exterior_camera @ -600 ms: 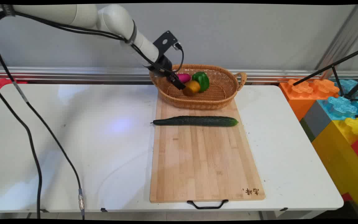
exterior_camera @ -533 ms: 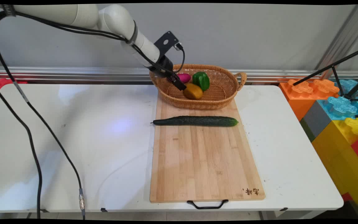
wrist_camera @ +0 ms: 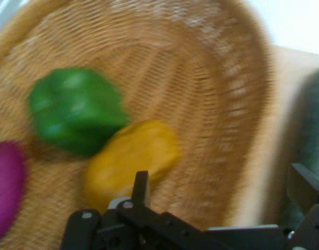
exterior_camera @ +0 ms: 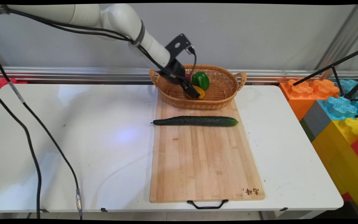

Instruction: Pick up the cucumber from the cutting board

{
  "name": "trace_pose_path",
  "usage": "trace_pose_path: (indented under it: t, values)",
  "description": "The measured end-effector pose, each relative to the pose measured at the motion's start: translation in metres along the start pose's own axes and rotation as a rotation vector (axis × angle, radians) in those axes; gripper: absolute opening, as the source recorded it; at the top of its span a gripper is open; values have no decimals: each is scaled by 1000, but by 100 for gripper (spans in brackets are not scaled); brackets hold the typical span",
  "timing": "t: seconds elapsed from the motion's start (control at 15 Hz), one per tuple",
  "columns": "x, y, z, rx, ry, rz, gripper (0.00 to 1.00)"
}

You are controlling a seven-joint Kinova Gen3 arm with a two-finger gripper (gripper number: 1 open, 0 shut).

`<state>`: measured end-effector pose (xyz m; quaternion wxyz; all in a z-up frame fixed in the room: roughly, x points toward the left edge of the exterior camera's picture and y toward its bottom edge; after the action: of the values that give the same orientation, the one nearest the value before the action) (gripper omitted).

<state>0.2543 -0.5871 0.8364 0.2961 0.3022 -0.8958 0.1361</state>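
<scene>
End effector (wrist_camera: 221, 200) above wicker basket (exterior_camera: 225, 93), fingers spread wide, nothing gripped – yellow-orange fruit, maybe mango (wrist_camera: 130, 159), sits right by one fingertip (wrist_camera: 141, 187). Green bell pepper (wrist_camera: 73, 109) touching it, purple veg (wrist_camera: 5, 187) off to side, type unclear. Cucumber (exterior_camera: 196, 121) lies crosswise on wooden cutting board (exterior_camera: 204, 161) on white worktop (exterior_camera: 73, 140) – untouched, just in front of basket. Yellow-orange fruit already let go into basket.
</scene>
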Motion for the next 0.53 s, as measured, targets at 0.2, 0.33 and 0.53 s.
trace_pose_path:
  t: [0.2, 0.33, 0.53]
  values:
    - [6, 32, 1, -77, -7, 94, 100]
    - [5, 49, 5, -112, -21, 161, 100]
    - [3, 66, 17, -112, -36, 236, 100]
